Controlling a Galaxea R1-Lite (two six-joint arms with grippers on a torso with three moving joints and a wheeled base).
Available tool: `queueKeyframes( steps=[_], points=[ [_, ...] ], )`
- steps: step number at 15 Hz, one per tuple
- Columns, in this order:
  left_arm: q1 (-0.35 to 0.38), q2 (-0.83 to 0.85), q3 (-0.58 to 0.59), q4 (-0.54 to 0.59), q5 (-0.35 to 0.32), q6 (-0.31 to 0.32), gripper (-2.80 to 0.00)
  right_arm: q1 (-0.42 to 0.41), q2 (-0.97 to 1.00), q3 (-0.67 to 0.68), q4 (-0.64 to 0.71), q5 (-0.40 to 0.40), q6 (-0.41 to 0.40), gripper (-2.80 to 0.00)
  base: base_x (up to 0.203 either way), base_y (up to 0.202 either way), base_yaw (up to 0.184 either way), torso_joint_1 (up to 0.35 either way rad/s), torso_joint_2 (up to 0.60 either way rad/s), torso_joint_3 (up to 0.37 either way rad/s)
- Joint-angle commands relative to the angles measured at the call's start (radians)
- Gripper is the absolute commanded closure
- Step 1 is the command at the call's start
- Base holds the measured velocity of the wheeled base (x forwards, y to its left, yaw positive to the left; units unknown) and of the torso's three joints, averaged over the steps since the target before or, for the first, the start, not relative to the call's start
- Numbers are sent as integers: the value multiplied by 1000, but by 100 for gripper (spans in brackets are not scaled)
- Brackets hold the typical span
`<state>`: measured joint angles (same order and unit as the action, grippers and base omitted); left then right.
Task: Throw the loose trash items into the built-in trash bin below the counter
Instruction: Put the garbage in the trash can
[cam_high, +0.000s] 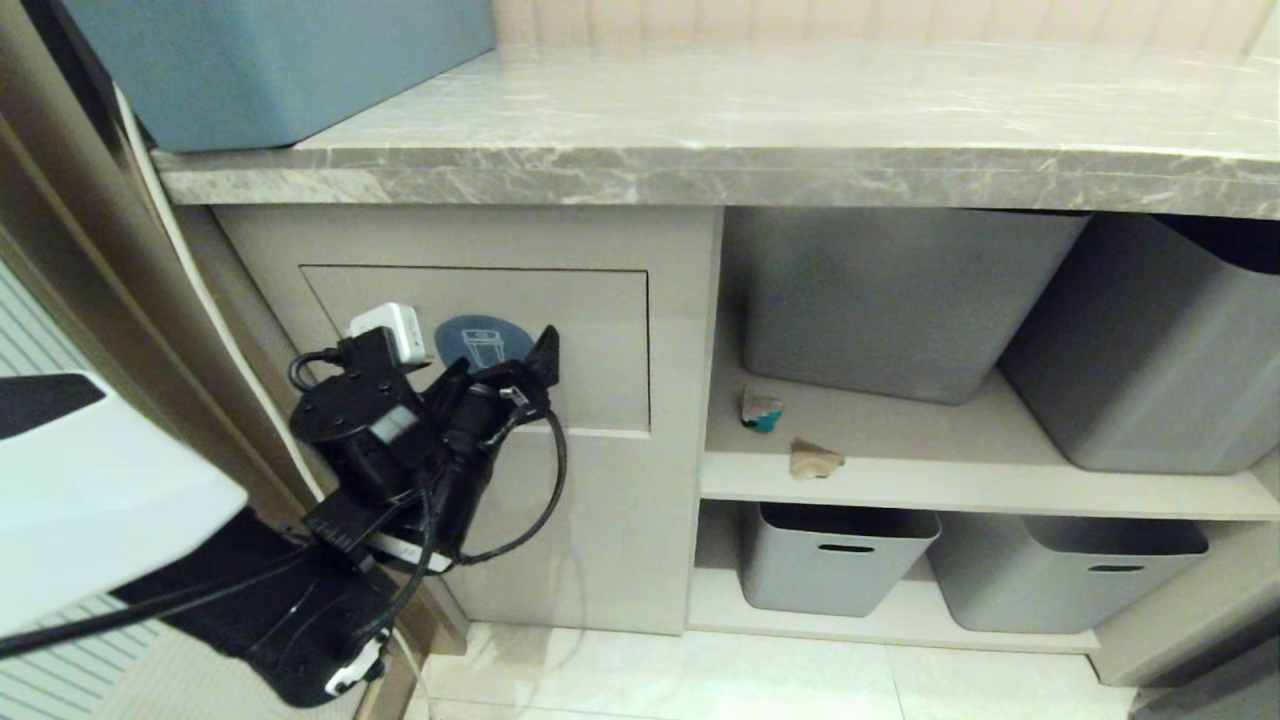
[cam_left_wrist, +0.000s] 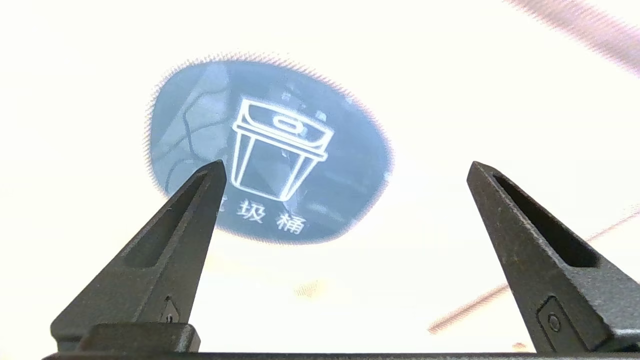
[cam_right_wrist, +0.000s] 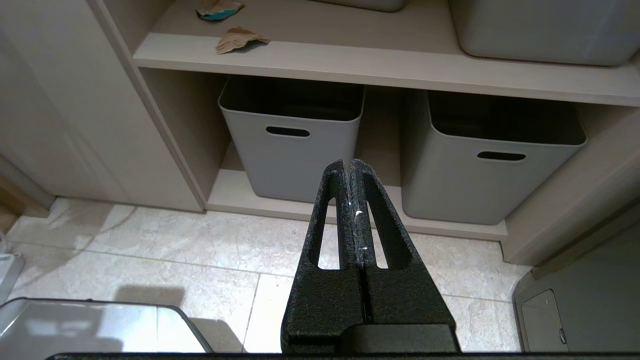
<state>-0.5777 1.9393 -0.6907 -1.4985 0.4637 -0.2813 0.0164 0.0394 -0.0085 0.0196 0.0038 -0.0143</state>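
Your left gripper (cam_left_wrist: 345, 167), jaws spread and empty, faces the bin sticker (cam_left_wrist: 270, 150); right gripper (cam_right_wrist: 352, 167) shut. Next: fetch cardboard scraps (cam_high: 815, 458) off to its right.

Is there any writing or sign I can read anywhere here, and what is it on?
"垃圾桶": white characters on the round blue sticker on the bin flap, under a white bin icon; the first character is partly hidden behind a finger of the open left pincer.
White adapter in the head view: no print readable.
Scraps, grey tubs, counter: no text visible.
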Motion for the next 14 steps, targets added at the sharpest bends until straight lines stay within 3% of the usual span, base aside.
queueKeyframes(
  steps=[1,4,10,14],
  points=[
    [-17,-128,84,-4,10,-3,-280,0,-6,1,0,1,-1,0,0,0,0,0,0,0],
    [-18,-208,187,-5,5,-5,-280,0,-15,-1,0,1,0,0,0,0,0,0,0,0],
    [-11,-304,212,-3,18,22,-280,-7,-39,1,0,1,0,0,0,0,0,0,0,0],
    [20,-377,297,-6,39,18,-280,-9,-39,1,0,1,0,0,0,0,0,0,0,0]
  ],
)
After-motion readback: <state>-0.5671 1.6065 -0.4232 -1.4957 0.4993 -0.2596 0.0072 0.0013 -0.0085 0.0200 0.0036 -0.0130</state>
